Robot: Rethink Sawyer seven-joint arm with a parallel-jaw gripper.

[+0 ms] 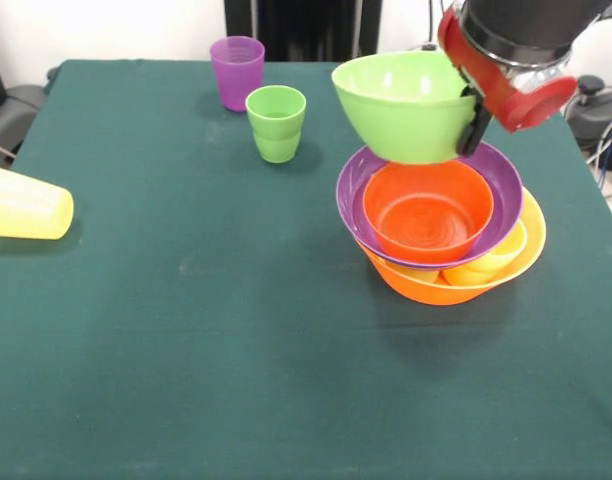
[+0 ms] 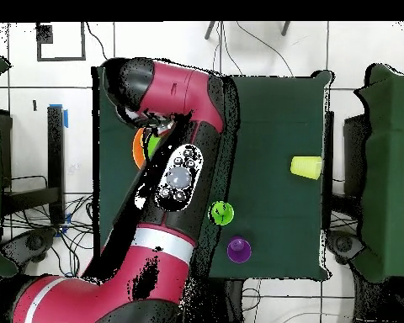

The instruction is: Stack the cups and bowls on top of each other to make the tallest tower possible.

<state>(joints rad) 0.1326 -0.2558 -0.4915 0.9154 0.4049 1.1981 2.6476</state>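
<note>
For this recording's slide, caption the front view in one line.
Gripper holds the lime green bowl above the orange bowl nested in the tower.

Lighting: bright, even, from overhead. Shadows: soft and short; on the tabletop point(image 1: 186, 330) a faint dark patch lies beneath the stacked bowls point(image 1: 441, 235) and beside the upright cups point(image 1: 258, 90). Glare: small highlights on the glossy orange bowl point(image 1: 428, 212) and lime green bowl point(image 1: 404, 105). Focus: front view crisp throughout. Overhead view: paler, contrasty, floor washed nearly white.
</note>
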